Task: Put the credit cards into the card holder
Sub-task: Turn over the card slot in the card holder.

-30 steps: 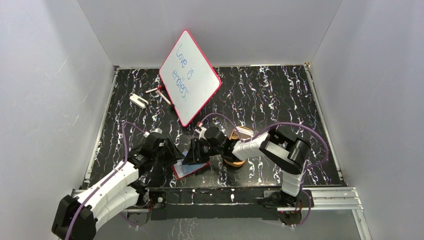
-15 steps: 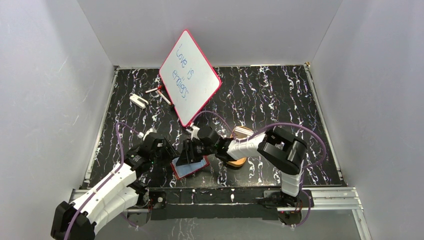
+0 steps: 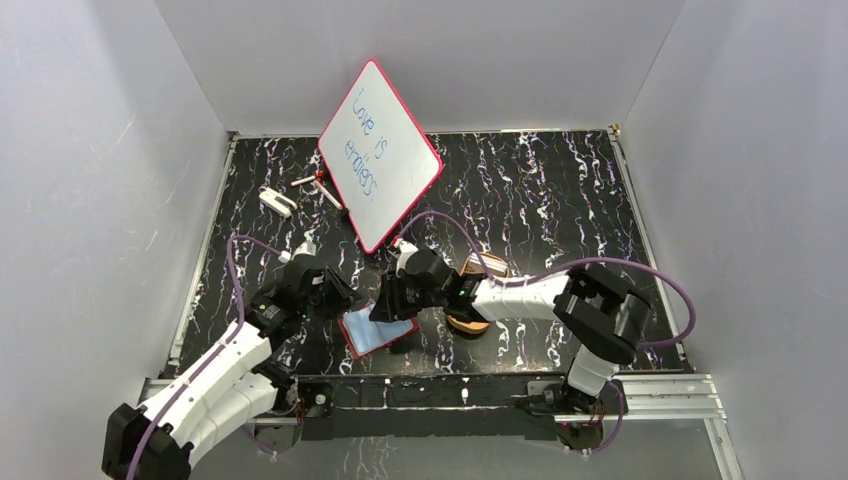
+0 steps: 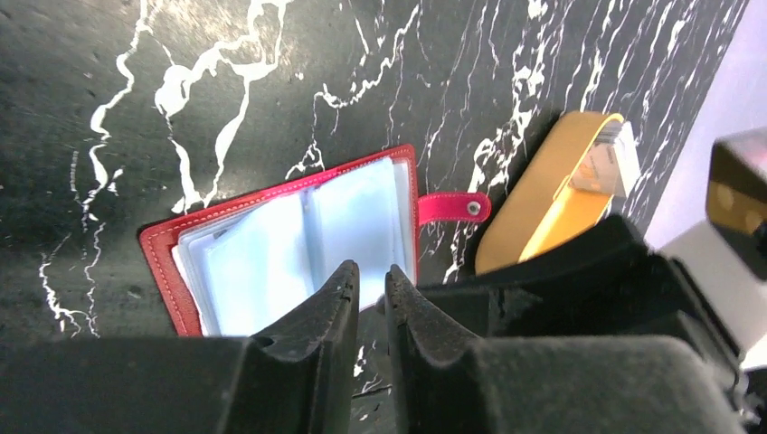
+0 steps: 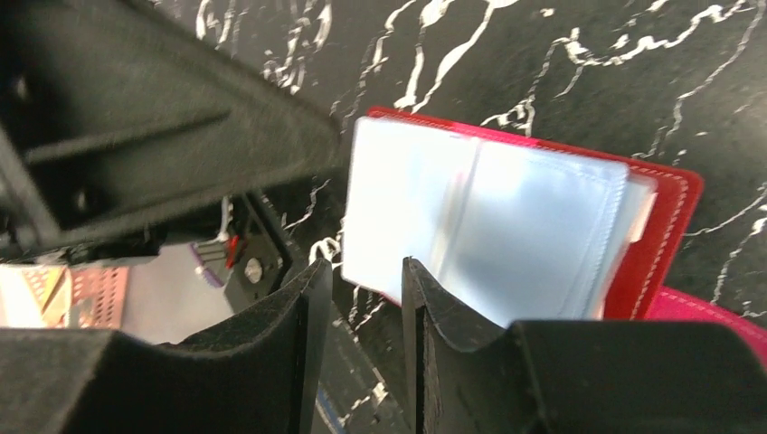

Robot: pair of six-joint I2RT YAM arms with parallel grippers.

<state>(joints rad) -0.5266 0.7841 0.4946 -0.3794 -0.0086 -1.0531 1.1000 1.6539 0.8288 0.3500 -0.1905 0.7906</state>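
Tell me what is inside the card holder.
Clear bluish sleeves lie inside the card holder. Whether any is filled cannot be told; the left gripper covers their near edge.

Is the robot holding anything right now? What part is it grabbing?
Nothing, as far as shows. The left gripper and right gripper both hang over the open card holder with empty gaps between their jaws.

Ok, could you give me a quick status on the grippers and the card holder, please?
Left gripper barely open, empty; right gripper half open. Card holder lying open, sleeves up. Orange tray beside it, not blocking.
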